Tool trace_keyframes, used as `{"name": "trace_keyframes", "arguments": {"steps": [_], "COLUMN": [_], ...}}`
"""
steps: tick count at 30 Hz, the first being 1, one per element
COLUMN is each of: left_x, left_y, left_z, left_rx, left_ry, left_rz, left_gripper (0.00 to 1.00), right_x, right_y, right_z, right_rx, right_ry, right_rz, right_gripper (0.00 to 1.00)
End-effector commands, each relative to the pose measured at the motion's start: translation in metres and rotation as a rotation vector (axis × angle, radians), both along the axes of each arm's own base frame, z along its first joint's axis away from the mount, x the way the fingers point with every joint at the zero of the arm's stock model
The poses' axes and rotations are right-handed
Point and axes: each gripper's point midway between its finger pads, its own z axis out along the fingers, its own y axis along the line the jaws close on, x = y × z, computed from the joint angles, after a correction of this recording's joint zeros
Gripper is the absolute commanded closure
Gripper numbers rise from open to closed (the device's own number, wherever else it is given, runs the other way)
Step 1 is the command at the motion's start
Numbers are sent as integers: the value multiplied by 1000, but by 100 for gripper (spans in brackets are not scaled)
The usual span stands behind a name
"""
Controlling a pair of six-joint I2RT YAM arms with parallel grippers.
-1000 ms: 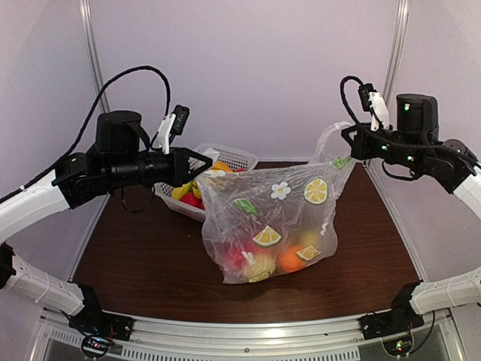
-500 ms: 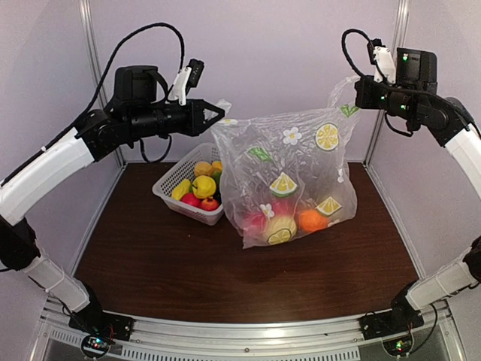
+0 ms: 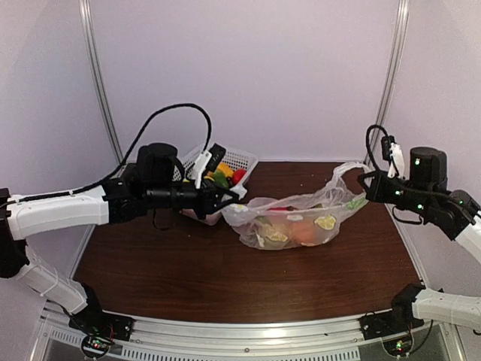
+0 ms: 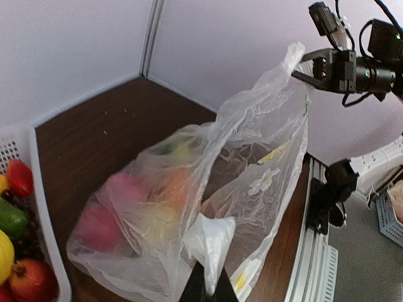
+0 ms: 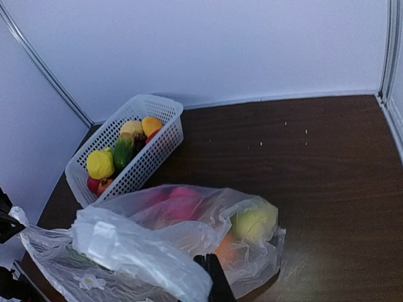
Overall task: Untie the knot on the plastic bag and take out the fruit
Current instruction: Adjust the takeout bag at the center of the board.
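Sagging between left gripper (image 3: 237,197) and right gripper (image 3: 361,180) — the plastic bag (image 3: 297,222), clenched by both

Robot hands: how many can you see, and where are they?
2. The left hand pinches the plastic bag at its left side; the right hand pinches its right handle. Neither is hidden.

The table (image 3: 150,278) is taken in whole from above and behind the arm bases (image 3: 101,325), at a distance, facing the back wall (image 3: 248,75). The plastic bag (image 4: 189,207) is viewed close from the left wrist, looking across to the right gripper (image 4: 302,66). From the right wrist it is viewed from the opposite side, toward the white basket (image 5: 148,160). Bag and basket are shared by all views.
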Motion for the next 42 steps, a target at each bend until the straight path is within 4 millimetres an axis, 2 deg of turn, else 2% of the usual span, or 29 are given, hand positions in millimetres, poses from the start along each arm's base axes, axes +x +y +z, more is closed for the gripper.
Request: {"name": "trace_keyframes", "arguments": {"steps": [1,2,3,4,6,9,12,14,17,21,24,28,30,35,38,42], "left_x": [-40,-46,-50,-53,-57,-64,-70,-72,-76,-90,-101,-110,-113,-95,-94,-83], "left_y": [-5,-3,1,5,14,25,33,37,40,36,27,7,-6,-24,-42,-52], "left_z": [-19,-26,-33,-36,-41,-44,-46,-47,-43,-27,-18,-17,-17,-14,-10,-23], "left_rx": [-29,-20,-9,-5,0,-19,-34,-39,-57,-138,-194,-195,-176,-124,-142,-96], "left_ry": [-6,0,8,21,45,88,137,178,230,260,274,281,264,215,212,218], "left_rz": [-24,-9,9,26,55,75,86,105,127,98,63,36,32,110,92,153], "left_gripper": [95,92,89,87,83,71,53,41,31,17,10,8,7,2,2,2], "right_x": [-22,-26,-30,-34,-39,-44,-51,-55,-60,-62,-59,-55,-55,-59,-60,-61], "right_y": [15,14,12,10,5,-7,-10,-10,-14,-12,-11,-6,-3,4,5,5], "right_z": [-80,-92,-100,-103,-97,-69,-35,-10,14,33,33,15,-1,-26,-33,-38], "right_rx": [129,113,94,77,45,9,18,36,29,6,-8,7,23,74,76,70], "right_ry": [206,235,260,270,260,203,131,70,1,-59,-62,-31,-2,36,52,58], "right_rz": [56,58,60,67,65,44,59,77,80,119,117,127,131,159,164,166], "right_gripper": [100,100,95,86,67,46,27,21,11,7,6,6,6,5,5,5]}}
